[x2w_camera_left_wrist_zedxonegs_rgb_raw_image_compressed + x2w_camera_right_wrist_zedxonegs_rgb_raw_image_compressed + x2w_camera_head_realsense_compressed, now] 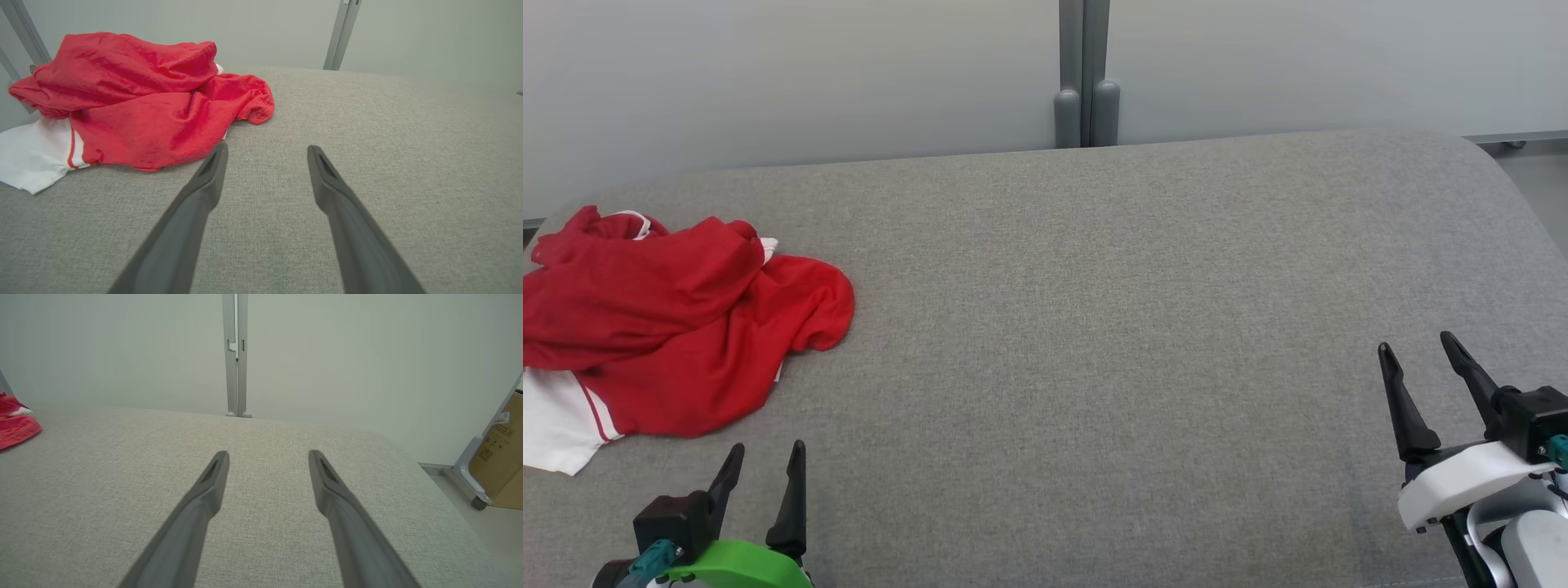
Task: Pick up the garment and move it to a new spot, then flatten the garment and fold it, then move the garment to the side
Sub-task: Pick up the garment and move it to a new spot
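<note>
The garment [678,327] lies crumpled at the far left of the grey padded surface [1094,327], red with a white sleeve poking out at its near left edge. In the left wrist view the garment [143,102] sits just beyond and left of the fingertips. My left gripper [768,453] stands open a short way in front of the garment's near edge, nothing between its fingers. My left gripper [266,150] hovers over bare fabric. My right gripper [1414,343] is open at the far right, far from the garment. My right gripper [268,455] is empty; a red bit of the garment [16,426] shows at far left.
A pale wall with a grey vertical post [1085,73] runs behind the surface. The surface's right end rounds off toward the floor, where a cardboard box behind a wheeled frame [496,457] stands. Bare grey fabric spreads between the two grippers.
</note>
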